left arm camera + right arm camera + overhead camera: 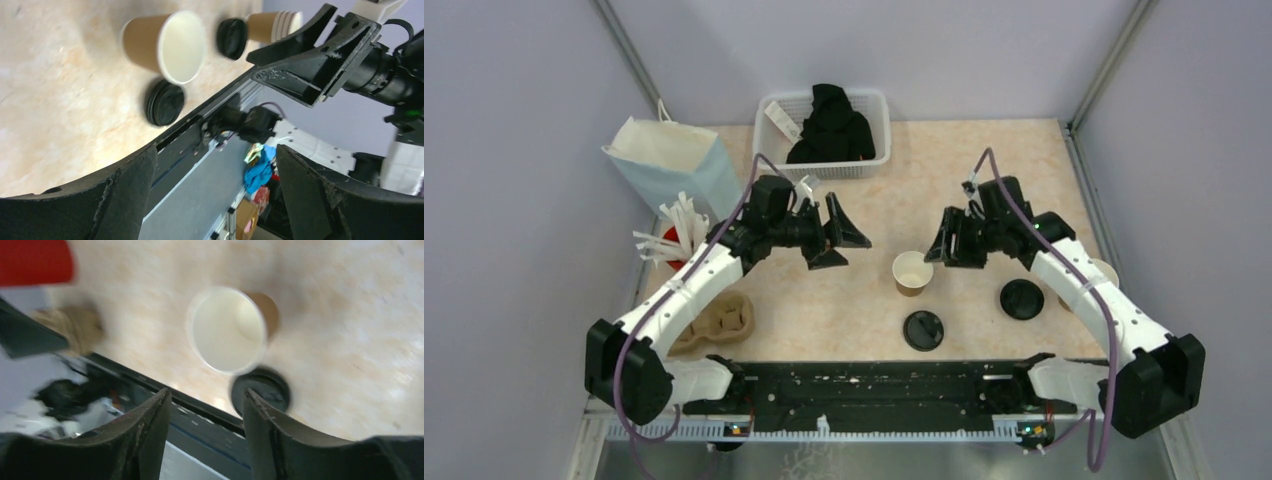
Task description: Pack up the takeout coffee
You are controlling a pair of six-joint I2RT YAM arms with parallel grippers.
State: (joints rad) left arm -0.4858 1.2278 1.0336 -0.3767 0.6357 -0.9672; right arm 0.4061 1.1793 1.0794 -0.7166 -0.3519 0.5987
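Left claw (pixel 215 200) gapes wide, right claw (pixel 206 407) half-open, both empty. Lidless paper cup (pixel 911 272), centre of worktop (pixel 1014 170): likely light, thin-walled, crushable; pinch gently across its sides.

The overhead view is bright and even, lit by soft, diffuse light from above. The beige marbled tabletop (pixel 844 300) carries only faint, soft-edged shadows, one beside the small brown kraft-paper cup with a white inside (pixel 911 272). Focus is sharp throughout, though the grey metal corner posts (pixel 624 45) lean outward toward the edges.

The left wrist view is slightly soft. The round black plastic lid (pixel 165 102) is smeared at its rim, and the tabletop darkens toward the upper left.

The right wrist view is heavily blurred. The cup, the lid and the red cup (pixel 35 262) in the corner have no crisp outlines, and a small glare patch sits at the table's edge.
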